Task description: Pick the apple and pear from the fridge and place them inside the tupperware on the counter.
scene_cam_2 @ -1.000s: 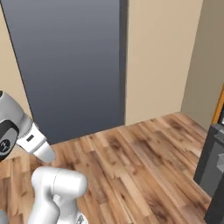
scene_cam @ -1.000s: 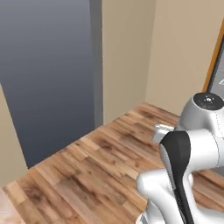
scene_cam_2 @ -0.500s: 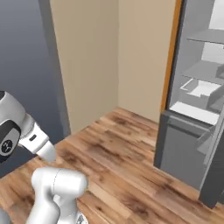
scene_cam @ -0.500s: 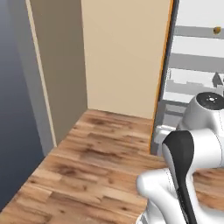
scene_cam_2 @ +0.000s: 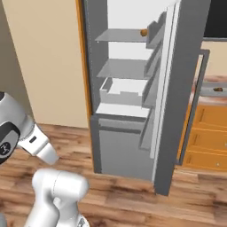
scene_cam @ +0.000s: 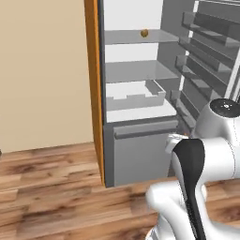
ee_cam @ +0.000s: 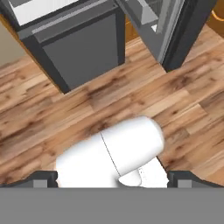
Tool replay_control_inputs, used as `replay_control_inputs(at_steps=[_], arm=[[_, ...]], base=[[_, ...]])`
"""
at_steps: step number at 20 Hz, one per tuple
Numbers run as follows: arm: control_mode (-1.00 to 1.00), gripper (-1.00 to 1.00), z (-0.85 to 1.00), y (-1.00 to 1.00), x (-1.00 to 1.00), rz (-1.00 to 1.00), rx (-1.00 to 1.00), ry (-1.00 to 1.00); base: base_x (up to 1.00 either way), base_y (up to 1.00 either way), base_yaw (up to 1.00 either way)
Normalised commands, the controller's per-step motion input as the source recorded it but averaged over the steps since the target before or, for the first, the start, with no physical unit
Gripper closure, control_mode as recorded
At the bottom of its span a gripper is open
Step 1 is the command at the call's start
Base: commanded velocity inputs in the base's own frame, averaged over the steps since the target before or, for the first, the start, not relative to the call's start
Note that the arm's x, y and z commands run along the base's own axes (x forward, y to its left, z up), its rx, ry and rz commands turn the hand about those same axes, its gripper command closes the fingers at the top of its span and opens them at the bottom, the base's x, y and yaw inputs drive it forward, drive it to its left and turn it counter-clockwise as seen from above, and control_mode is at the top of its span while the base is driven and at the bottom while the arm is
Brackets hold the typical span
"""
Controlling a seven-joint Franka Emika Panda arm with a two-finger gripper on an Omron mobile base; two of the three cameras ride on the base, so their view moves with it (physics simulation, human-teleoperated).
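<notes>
**Fridge open, fruit on the top shelf**

The fridge (scene_cam: 140,140) is seen with its door swung wide. The pear (scene_cam: 144,33) is found on the top glass shelf. The gripper (ee_cam: 112,177) is held wide open, and nothing is gripped.

- The tall dark-grey fridge (scene_cam: 140,154) with a pale inside is cut off by the top edge in both base views.
- One small yellow-orange fruit (scene_cam: 145,33) on a high glass shelf is too small to make out further.
- A tiny dark item (scene_cam_2: 217,89) on the pinkish-red stone counter (scene_cam_2: 208,94) cannot be identified.
</notes>
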Motion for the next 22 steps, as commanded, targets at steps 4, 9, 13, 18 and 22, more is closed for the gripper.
replay_control_inputs(at_steps=[4, 9, 13, 18, 22], arm=[[1.00, -1.00, 0.00, 0.00, 0.00, 0.00, 0.00, 0.00], [1.00, -1.00, 0.00, 0.00, 0.00, 0.00, 0.00, 0.00], [1.00, -1.00, 0.00, 0.00, 0.00, 0.00, 0.00, 0.00], [1.00, -1.00, 0.00, 0.00, 0.00, 0.00, 0.00, 0.00], [1.00, -1.00, 0.00, 0.00, 0.00, 0.00, 0.00, 0.00]], base=[[1.00, 0.16, -0.20], [0.98, 0.19, 0.00], [0.70, 0.00, -0.14], [0.61, 0.10, -0.41], [0.59, 0.27, -0.50]])
